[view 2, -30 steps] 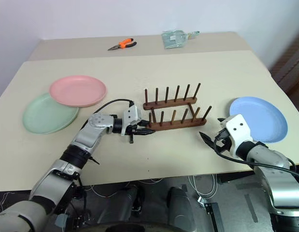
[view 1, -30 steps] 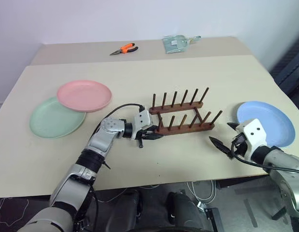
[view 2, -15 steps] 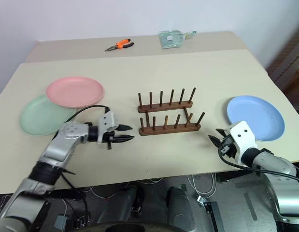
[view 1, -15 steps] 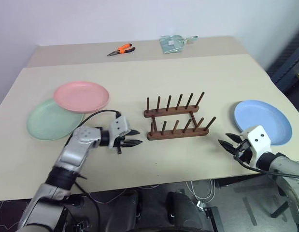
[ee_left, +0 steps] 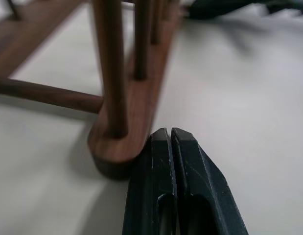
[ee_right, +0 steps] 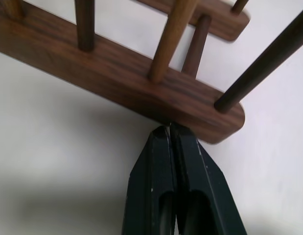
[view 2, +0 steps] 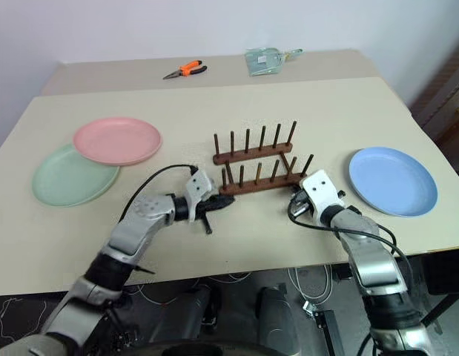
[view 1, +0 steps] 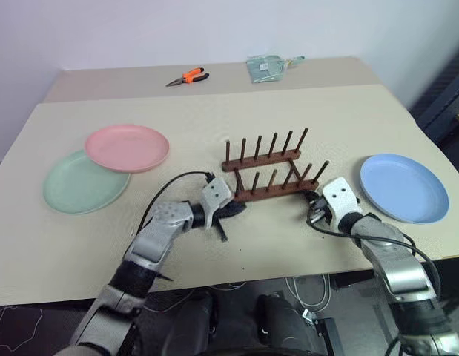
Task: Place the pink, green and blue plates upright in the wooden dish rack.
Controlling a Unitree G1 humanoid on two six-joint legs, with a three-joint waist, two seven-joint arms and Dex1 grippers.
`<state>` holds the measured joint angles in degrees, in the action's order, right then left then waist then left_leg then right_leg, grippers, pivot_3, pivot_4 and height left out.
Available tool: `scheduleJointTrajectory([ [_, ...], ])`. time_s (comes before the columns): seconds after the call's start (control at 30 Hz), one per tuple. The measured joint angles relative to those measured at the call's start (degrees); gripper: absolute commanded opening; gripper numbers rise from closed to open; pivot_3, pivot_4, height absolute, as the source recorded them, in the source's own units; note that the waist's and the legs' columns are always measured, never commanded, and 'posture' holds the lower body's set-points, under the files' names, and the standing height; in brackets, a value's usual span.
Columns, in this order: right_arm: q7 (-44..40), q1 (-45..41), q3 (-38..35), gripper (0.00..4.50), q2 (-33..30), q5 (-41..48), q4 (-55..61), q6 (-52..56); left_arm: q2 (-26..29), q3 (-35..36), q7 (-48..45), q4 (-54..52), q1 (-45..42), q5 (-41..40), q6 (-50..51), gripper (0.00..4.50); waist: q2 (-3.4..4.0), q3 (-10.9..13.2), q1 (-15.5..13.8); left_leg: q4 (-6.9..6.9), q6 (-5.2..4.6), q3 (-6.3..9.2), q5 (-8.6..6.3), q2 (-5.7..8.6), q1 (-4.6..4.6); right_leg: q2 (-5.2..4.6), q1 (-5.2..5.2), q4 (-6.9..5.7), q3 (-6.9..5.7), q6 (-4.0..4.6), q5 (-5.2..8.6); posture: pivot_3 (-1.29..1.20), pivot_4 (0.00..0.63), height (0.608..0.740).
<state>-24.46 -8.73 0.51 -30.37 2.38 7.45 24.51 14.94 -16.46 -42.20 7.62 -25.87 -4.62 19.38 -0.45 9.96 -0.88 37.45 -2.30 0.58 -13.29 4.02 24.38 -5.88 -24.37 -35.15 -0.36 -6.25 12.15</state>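
The wooden dish rack (view 1: 270, 172) stands mid-table with nothing between its pegs. My left gripper (view 1: 235, 209) is shut, and its tips touch the left end of the rack's near rail (ee_left: 119, 147). My right gripper (view 1: 312, 202) is shut too, with its tips pressed against the right end of the same rail (ee_right: 141, 73). At the left the pink plate (view 1: 127, 147) lies flat, overlapping the rim of the green plate (view 1: 77, 185). The blue plate (view 1: 403, 187) lies flat at the right, beyond my right arm.
Orange-handled pliers (view 1: 188, 75) and a greenish packet (view 1: 268, 67) lie on the far table. The beige table's front edge (view 1: 236, 278) runs just below both arms. A black cable (view 1: 173, 185) loops over my left wrist.
My left gripper drew back from the rack's left end, then returned to it and shut. My right gripper swung left from near the blue plate to the rack's right end and shut.
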Motion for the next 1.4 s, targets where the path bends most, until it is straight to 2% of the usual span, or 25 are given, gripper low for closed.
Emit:
scheduleJointTrajectory([
  [0.17,2.1,-7.3,0.9,0.04,1.5,-2.2,-8.3,-2.1,-2.0,2.0,6.1,11.6,-7.1,2.1,-4.6,0.10,0.01,0.0,0.2,-0.09,0.02,-0.01,0.03,0.02,0.00,0.06,-0.11,-0.11,0.00,-0.22,-0.12,0.00,0.150,0.719],
  [0.33,1.8,-11.9,1.0,0.04,1.9,-2.7,-12.5,-4.6,-2.6,2.5,6.2,16.0,-8.7,2.4,-8.2,0.10,0.01,0.0,0.2,-0.11,0.04,-0.01,0.04,0.03,0.00,0.04,-0.11,-0.12,0.01,-0.23,-0.13,0.00,0.150,0.719],
  [0.43,0.1,-11.9,0.9,0.76,1.6,-2.1,-12.5,-5.0,-1.2,2.5,5.2,15.0,-8.1,2.6,-8.8,0.00,0.01,0.0,0.2,-0.13,0.04,-0.01,0.03,0.03,0.00,0.04,-0.11,-0.12,0.02,-0.22,-0.13,0.00,0.150,0.719],
  [0.47,-0.9,-11.2,0.8,1.22,0.9,-1.7,-11.8,-5.0,-0.4,2.6,4.6,13.7,-7.4,2.6,-8.6,0.00,0.02,0.0,0.2,-0.15,0.04,-0.01,0.03,0.03,0.00,0.03,-0.13,-0.11,0.03,-0.22,-0.13,0.00,0.150,0.719],
  [0.5,-1.8,-10.1,0.6,1.77,-0.2,-1.4,-10.9,-4.9,0.5,2.9,3.9,12.4,-6.4,2.2,-8.4,0.54,0.02,0.0,0.3,-0.17,0.04,-0.01,0.03,0.03,0.00,0.03,-0.14,-0.11,0.03,-0.22,-0.13,0.00,0.150,0.719],
  [0.53,-2.7,-9.0,0.0,2.25,-1.0,-1.0,-9.9,-4.6,1.5,4.0,3.3,11.1,-5.4,1.4,-7.8,0.84,0.02,0.0,0.3,-0.20,0.04,-0.01,0.03,0.02,0.00,0.02,-0.17,-0.12,0.05,-0.22,-0.13,0.00,0.150,0.719],
  [0.57,-3.4,-8.0,-0.5,2.79,-1.7,-0.8,-8.7,-4.3,2.3,5.1,3.0,10.0,-4.7,0.4,-6.7,1.34,0.02,0.0,0.4,-0.20,0.04,-0.01,0.03,0.01,0.02,0.02,-0.20,-0.12,0.06,-0.22,-0.13,0.00,0.150,0.719],
  [0.67,-6.2,-5.1,-1.8,4.31,-3.7,0.9,-3.9,-3.2,4.6,11.4,4.1,7.8,-3.3,-3.4,-2.6,2.84,0.03,0.0,0.4,-0.19,0.05,0.00,0.03,-0.01,0.03,0.02,-0.23,-0.16,0.06,-0.22,-0.13,0.00,0.150,0.719],
  [0.7,-7.1,-4.3,-1.7,4.50,-4.3,1.3,-2.1,-2.8,5.0,14.5,6.6,7.3,-3.8,-4.2,-1.6,3.40,0.02,0.0,0.2,-0.17,0.05,0.00,0.03,-0.01,0.03,0.02,-0.22,-0.17,0.05,-0.22,-0.13,0.00,0.150,0.719],
  [0.77,-7.7,-3.6,-1.7,4.50,-4.5,1.4,0.0,-2.6,5.7,19.8,12.5,7.2,-6.9,-4.7,-0.8,4.31,-0.01,0.1,0.1,-0.13,0.05,0.00,0.03,-0.01,0.03,0.03,-0.20,-0.17,0.04,-0.22,-0.13,0.00,0.150,0.719],
  [0.9,-7.9,-3.5,-1.4,4.50,-4.5,1.1,0.5,-2.4,6.3,31.2,29.4,5.9,-16.6,-4.8,1.4,4.31,-0.13,0.1,0.0,-0.12,0.04,0.01,0.02,0.10,0.06,0.03,-0.17,-0.11,0.01,-0.27,-0.15,0.00,0.150,0.719],
  [1.0,-8.0,-3.6,-0.8,4.50,-4.4,0.9,0.2,-2.5,7.1,37.4,39.3,2.6,-20.0,-5.0,6.2,4.31,-0.10,0.1,0.2,-0.20,0.04,-0.04,0.02,0.14,0.02,0.06,-0.18,-0.11,0.01,-0.33,-0.17,0.00,0.150,0.719],
  [1.13,-8.2,-4.2,0.2,4.50,-4.4,0.6,-0.7,-3.0,6.5,42.3,46.2,-3.0,-16.0,-6.3,18.8,4.31,-0.10,0.1,0.3,-0.20,0.11,-0.05,0.06,0.09,0.00,0.14,-0.20,-0.20,0.02,-0.33,-0.17,0.00,0.150,0.719],
  [1.23,-8.7,-5.0,0.4,4.50,-4.4,0.3,-2.3,-3.8,2.9,47.2,50.4,-11.2,-10.6,-8.9,28.9,4.31,-0.22,0.1,0.1,-0.17,0.14,0.00,0.07,0.08,0.02,0.15,-0.20,-0.21,0.01,-0.33,-0.17,0.00,0.150,0.719],
  [1.4,-9.1,-6.0,1.2,4.50,-4.4,0.0,-3.8,-5.0,-4.3,56.8,58.1,-18.5,-10.1,-12.7,35.7,4.31,-0.30,0.1,-0.1,-0.10,0.30,0.05,-0.02,0.11,0.02,0.13,-0.11,-0.19,-0.02,-0.33,-0.18,0.00,0.150,0.719],
])
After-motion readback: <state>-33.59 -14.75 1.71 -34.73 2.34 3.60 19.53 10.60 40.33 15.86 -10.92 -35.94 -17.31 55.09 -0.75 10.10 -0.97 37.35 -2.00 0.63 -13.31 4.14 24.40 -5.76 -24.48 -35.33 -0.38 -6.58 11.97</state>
